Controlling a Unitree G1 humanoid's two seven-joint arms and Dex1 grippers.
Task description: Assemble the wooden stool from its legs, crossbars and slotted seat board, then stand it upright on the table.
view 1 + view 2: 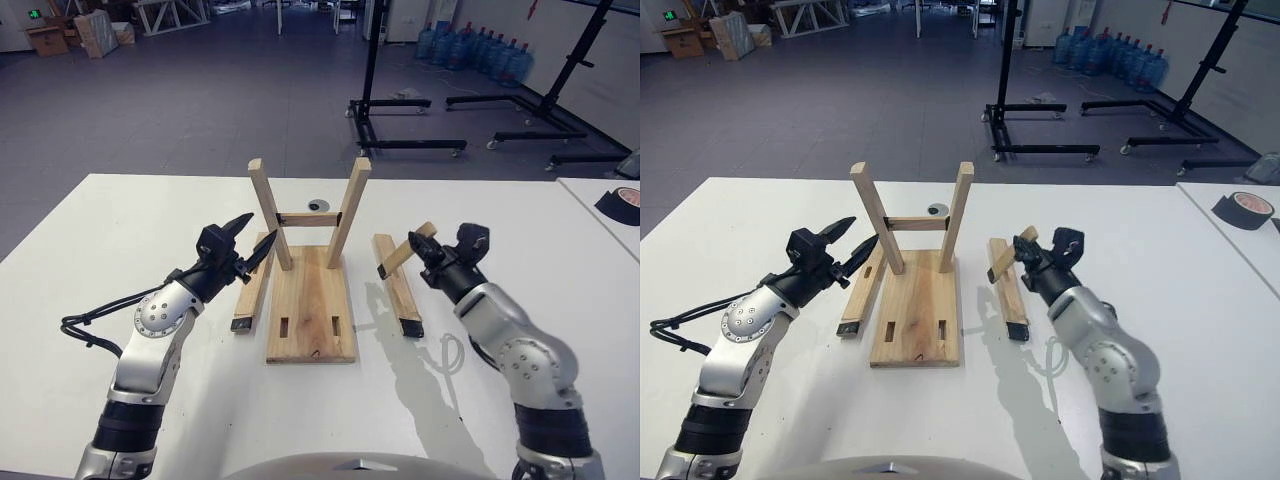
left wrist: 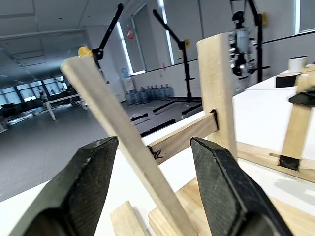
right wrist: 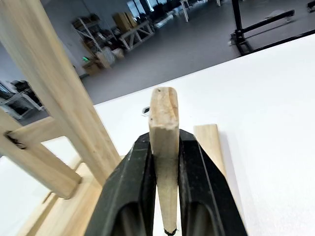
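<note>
Seat board [image 1: 311,305] lies flat on the white table [image 1: 120,230], centre of the frame, with slots showing near its lower end.

Two legs stand in its far end, splaying apart toward the top: left upright leg [image 1: 270,213] and right upright leg [image 1: 348,212]. A crossbar [image 1: 310,219] joins them about midway up.

One loose leg [image 1: 252,290] lies flat along the board's left edge. A second loose leg [image 1: 397,283] lies flat on the table, right of the board and apart from it.

Your left hand [image 1: 258,232] sits left of centre with its fingers [image 2: 88,182] spread wide and nothing in them. The tips are just beside the left upright leg. In the left wrist view that leg lines up between the two fingers; you cannot tell whether anything touches.

Your right hand [image 1: 425,250] sits right of centre, clamped on another crossbar. The right wrist view shows both fingers [image 3: 133,182] pressed flat against its sides. The piece is tilted, with its dark-tipped lower end down over the second loose leg; contact there cannot be made out.

A tape roll [image 1: 622,203] sits on the neighbouring table at the right edge of the frame.
</note>
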